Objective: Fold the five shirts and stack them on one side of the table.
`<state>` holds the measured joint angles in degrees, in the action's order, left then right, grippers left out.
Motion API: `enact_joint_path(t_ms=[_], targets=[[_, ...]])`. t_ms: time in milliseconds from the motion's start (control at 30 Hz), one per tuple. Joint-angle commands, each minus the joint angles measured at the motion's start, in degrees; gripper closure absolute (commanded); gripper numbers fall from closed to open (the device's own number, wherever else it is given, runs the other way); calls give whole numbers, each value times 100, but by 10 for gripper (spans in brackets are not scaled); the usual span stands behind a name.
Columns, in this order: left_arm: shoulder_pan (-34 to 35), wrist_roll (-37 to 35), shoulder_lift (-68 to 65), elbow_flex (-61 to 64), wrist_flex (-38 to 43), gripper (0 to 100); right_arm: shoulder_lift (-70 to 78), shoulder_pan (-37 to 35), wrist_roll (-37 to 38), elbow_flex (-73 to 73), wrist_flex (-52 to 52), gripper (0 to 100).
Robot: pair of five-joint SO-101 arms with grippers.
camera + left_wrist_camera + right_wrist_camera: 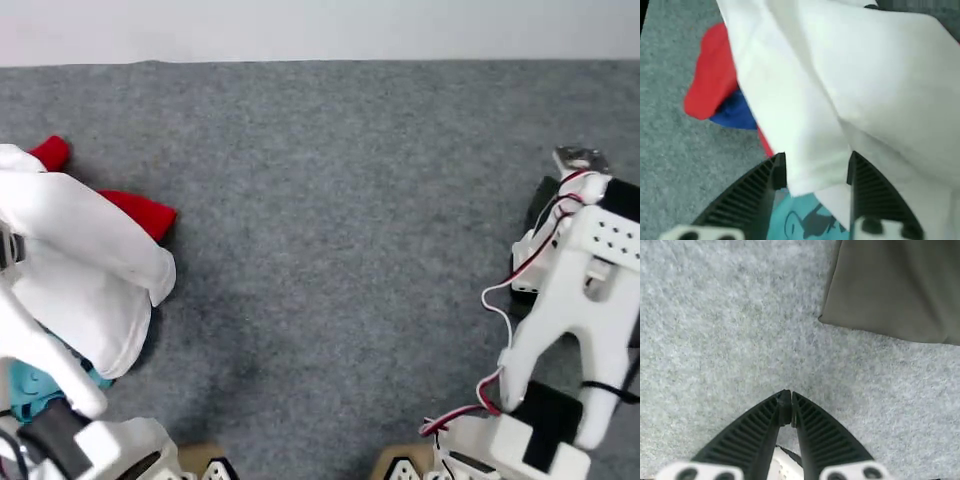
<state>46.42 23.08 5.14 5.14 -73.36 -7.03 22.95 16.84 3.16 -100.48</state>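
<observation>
Most of the pile at the left fingers point(757, 187) is covered. The white shirt point(865, 90) drapes across it, leaving a rounded lobe of the red shirt point(710, 85) and a sliver of the blue shirt point(735, 112) tucked under that lobe. Close in between the finger bases there is a patch of the teal shirt point(800, 220), whose dark print is too cropped to make out. Beyond the right fingers point(760, 435) the dark shirt point(895, 285) runs out of frame, showing one folded corner.

The white cloth is smooth and soft, falling in loose folds. The dark shirt lies flat with a crisp straight edge. The surface point(715, 315) is fuzzy grey felt. Both pairs of fingers are black and ribbed on their inner faces.

The left fingers stand wide apart with the white shirt's hem in the gap; I cannot tell whether either one presses it. The right fingers meet tip to tip, holding nothing, over bare felt, with the dark shirt ahead of the tips and off to one side.
</observation>
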Motion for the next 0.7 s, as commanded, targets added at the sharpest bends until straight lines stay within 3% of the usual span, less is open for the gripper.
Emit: enact_joint_path(t_ms=[0,200,367,667], targets=[[-79,18,-334,-48,290,797,-365,40,-18,35,-233,989],[-141,18,-1037,-57,334,806,-391,40,-18,35,-233,989],[-457,18,-1116,-57,308,979,-391,40,-18,26,-233,989],[-1310,-255,352,-629,-738,996,-400,66,-18,26,-242,989]])
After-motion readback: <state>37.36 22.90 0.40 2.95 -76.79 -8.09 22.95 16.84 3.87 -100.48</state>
